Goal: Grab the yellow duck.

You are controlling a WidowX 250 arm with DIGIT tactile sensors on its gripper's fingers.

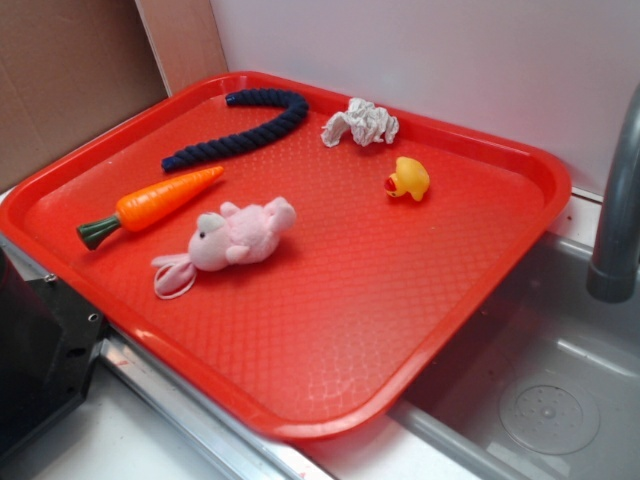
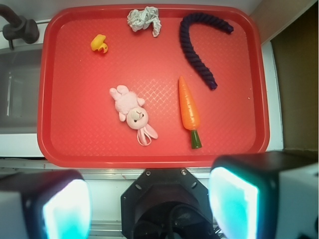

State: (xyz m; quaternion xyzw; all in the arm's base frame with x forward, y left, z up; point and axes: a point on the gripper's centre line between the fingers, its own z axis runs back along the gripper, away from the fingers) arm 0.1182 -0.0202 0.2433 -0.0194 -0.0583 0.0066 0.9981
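Note:
The yellow duck (image 1: 408,179) lies on its side at the far right of the red tray (image 1: 330,330), its orange-red beak pointing left. From the wrist view the yellow duck (image 2: 99,44) sits in the upper left of the red tray (image 2: 75,129). My gripper (image 2: 149,201) is high above the tray's near edge, far from the duck. Its jaws stand wide apart with nothing between them. The two pads (image 2: 234,206) glow teal at the bottom of the wrist view. In the exterior view the gripper is out of sight.
On the tray also lie a pink plush bunny (image 1: 235,240), an orange carrot (image 1: 155,203), a dark blue rope (image 1: 240,122) and a crumpled white cloth (image 1: 360,124). A grey faucet (image 1: 618,200) rises over a sink (image 1: 560,390) to the right. The arm's black base (image 2: 167,204) sits below the tray.

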